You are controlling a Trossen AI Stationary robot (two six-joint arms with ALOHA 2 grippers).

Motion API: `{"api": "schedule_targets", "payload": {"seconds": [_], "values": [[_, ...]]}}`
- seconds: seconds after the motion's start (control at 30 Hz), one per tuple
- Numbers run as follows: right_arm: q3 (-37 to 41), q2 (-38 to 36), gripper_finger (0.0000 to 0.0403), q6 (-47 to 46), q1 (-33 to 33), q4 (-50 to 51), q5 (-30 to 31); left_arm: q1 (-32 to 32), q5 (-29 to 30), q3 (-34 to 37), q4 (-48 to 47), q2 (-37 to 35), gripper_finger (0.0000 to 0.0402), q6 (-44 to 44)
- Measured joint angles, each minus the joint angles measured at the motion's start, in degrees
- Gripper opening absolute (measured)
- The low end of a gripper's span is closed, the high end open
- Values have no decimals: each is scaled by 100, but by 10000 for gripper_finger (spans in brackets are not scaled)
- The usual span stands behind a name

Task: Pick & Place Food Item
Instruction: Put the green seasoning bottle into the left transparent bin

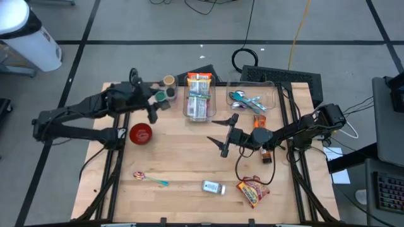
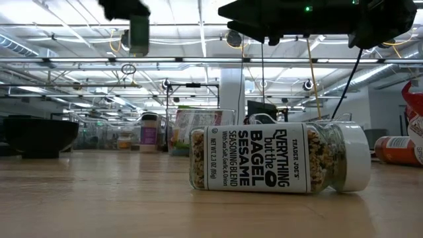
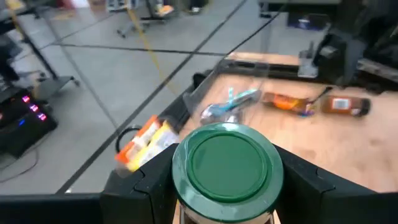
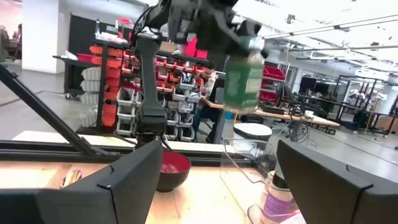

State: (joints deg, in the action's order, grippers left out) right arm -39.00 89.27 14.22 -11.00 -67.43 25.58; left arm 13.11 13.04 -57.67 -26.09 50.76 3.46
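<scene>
Now the left gripper (image 3: 227,186) clamps the green-lidded spice jar (image 3: 227,171) by its sides, lifted above the table's back-left — rigid, smooth, probably slippery — while the right gripper (image 1: 222,133) gapes wide, empty, mid-table.

In the left wrist view, the green-lidded clear jar (image 3: 227,171) is cut off at the picture's bottom edge, so its contents cannot be told. The clear plastic bin (image 3: 242,87) holding teal-handled spoons is blurred there, and so is the brown bottle (image 3: 339,104) lying beyond it. In the low view, the red packet (image 2: 415,119) is cut by the right edge, and the small containers (image 2: 149,132) far across the wooden table (image 2: 132,198) are too small to read. From above, the jars near the table's far left corner are half hidden under the left gripper (image 1: 153,111).
</scene>
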Motion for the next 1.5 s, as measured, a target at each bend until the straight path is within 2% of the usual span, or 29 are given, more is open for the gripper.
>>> {"api": "schedule_targets", "payload": {"seconds": [0.13,0.23,0.37,0.63,0.73,0.93,1.03,1.13,1.5], "values": [[0,0,312,-83,0,10,10,242,364,803,180,-460,206,-244],[0,0,309,-137,7,-4,7,429,426,1265,441,-698,206,-395],[0,0,307,-155,7,-1,5,701,658,1819,767,-764,206,-553],[0,0,304,-155,7,34,-1,1410,1179,2704,2203,-773,206,-748],[0,0,304,-155,7,49,-2,1752,1401,2889,2465,-774,206,-827],[0,0,302,-155,7,45,-2,2431,1478,3034,2620,-666,206,-1188],[0,0,302,-161,7,45,-4,2689,1812,3062,2669,-513,206,-1361],[0,0,303,-179,7,43,-2,2912,2109,3064,2726,-273,206,-1523],[0,0,298,-175,13,46,0,3331,2517,3065,3891,1083,206,-1713]]}}
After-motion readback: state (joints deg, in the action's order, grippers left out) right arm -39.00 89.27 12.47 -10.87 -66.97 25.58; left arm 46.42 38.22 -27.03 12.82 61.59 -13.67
